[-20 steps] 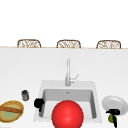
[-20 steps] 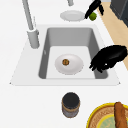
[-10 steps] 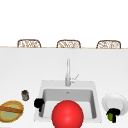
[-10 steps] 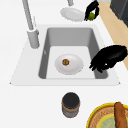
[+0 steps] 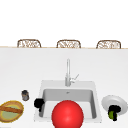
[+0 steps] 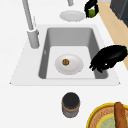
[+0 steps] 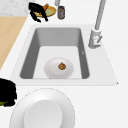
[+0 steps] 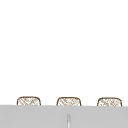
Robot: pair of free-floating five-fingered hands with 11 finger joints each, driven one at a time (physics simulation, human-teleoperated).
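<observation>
The right hand (image 5: 114,112) is curled round a green fruit (image 6: 92,12) by the white plate (image 5: 113,101). The left hand (image 6: 108,58) hangs over the sink (image 6: 67,37) edge, fingers loosely bent, holding nothing.

red ball (image 5: 67,114) cut by bottom edge | green thing (image 5: 111,115) perhaps fruit, half-hidden

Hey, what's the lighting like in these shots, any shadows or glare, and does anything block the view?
Front view: flat, even light, no glare on the counter; a red ball hides the basin floor. Left side view: soft shading on the sink walls; the left hand shows as a dark shape. Right side view: the white plate shows mild shading, beside the right hand.
</observation>
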